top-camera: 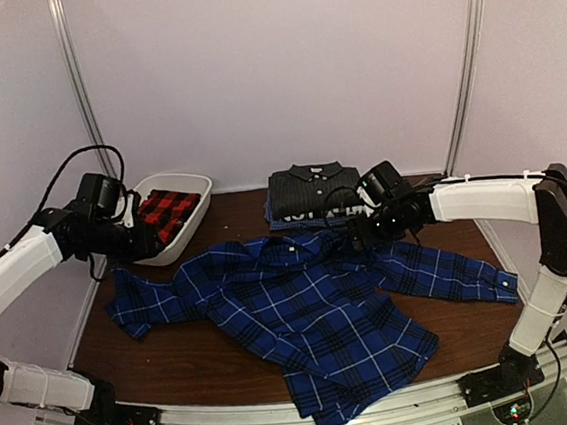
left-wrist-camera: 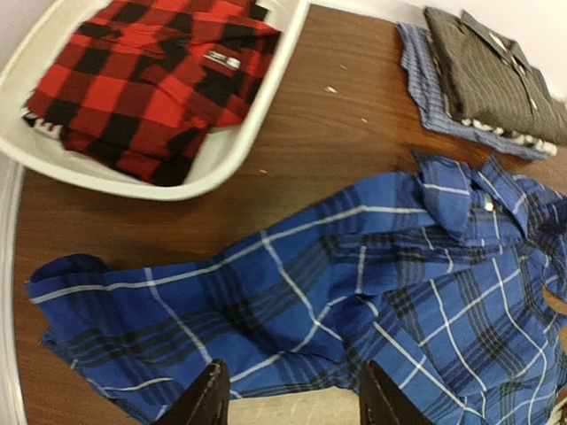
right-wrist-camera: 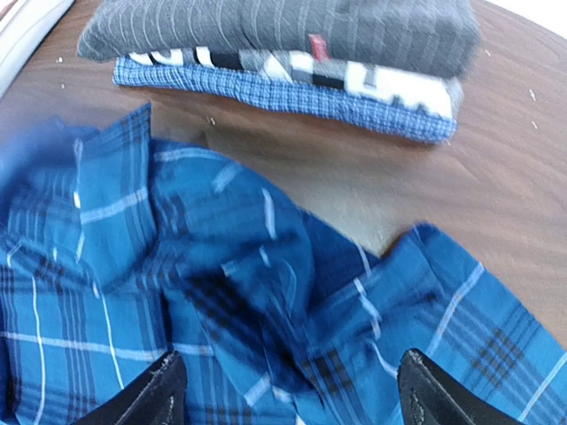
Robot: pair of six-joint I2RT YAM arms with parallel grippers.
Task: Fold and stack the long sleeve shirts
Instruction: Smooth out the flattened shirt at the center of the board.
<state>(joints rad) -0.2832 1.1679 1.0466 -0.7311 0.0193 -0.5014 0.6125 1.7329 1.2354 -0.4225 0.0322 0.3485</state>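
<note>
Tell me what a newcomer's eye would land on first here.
The big blue-and-black plaid shirt sprawls unfolded across the middle of the table, with the left gripper and right gripper open above it. Behind it sit a red-and-black plaid shirt in a white tub at back left and a folded stack topped by a charcoal striped shirt at back centre.

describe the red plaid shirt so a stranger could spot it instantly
On the wooden table, find the white tub at the far left corner. Folded inside it lies the red-and-black plaid shirt, the only red garment; the blue plaid shirt and charcoal shirt lie outside it.
</note>
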